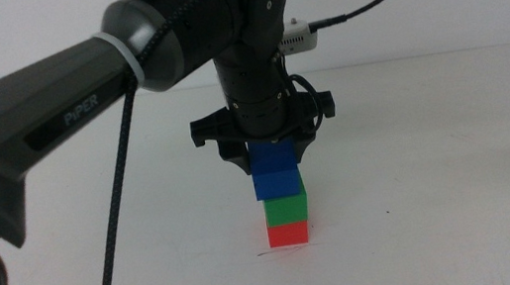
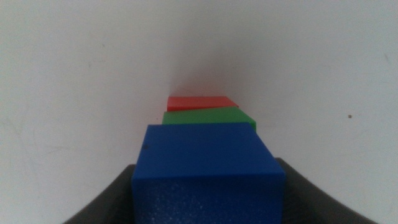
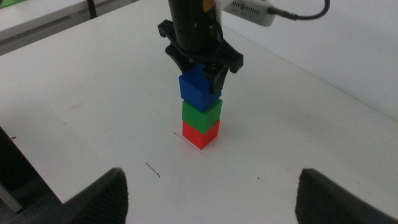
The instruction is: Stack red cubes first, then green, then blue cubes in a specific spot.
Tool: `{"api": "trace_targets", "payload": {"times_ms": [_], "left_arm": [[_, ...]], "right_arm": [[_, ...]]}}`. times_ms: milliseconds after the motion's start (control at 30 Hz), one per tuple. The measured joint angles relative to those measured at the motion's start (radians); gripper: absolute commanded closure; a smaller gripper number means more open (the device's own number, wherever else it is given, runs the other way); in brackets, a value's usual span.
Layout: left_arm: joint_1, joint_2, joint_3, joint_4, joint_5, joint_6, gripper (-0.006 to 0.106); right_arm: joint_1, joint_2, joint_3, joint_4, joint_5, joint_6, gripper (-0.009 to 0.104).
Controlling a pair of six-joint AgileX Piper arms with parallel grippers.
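The red cube [image 1: 288, 233] sits on the white table beside a thin dark scribbled line [image 1: 269, 252]. The green cube [image 1: 285, 208] rests on top of it. My left gripper [image 1: 273, 168] comes from above and is shut on the blue cube [image 1: 277, 183]. It holds the blue cube at the green cube's top face, shifted slightly left and a little turned. The left wrist view shows blue [image 2: 208, 168], green [image 2: 208, 116] and red [image 2: 200, 102] in line. The right wrist view shows the stack [image 3: 201, 113]. My right gripper [image 3: 214, 193] is open and empty, well back from the stack.
The left arm [image 1: 51, 111] crosses the left half of the middle view, with a black cable [image 1: 116, 222] hanging down. A short dark mark [image 3: 152, 168] lies on the table between the stack and my right gripper. The table's far edge [image 1: 423, 56] runs behind.
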Motion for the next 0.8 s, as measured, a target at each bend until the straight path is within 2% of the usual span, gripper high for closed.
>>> {"api": "trace_targets", "payload": {"times_ms": [500, 700, 767, 800], "left_arm": [[0.000, 0.014, -0.008, -0.027, -0.006, -0.001, 0.088], [0.000, 0.015, -0.009, -0.045, -0.018, -0.001, 0.083], [0.000, 0.015, -0.009, -0.046, -0.022, -0.001, 0.078], [0.000, 0.015, -0.009, -0.044, -0.022, -0.001, 0.042]], "right_arm": [[0.000, 0.000, 0.000, 0.000, 0.000, 0.000, 0.001], [0.000, 0.000, 0.000, 0.000, 0.000, 0.000, 0.001], [0.000, 0.000, 0.000, 0.000, 0.000, 0.000, 0.001], [0.000, 0.000, 0.000, 0.000, 0.000, 0.000, 0.001]]}}
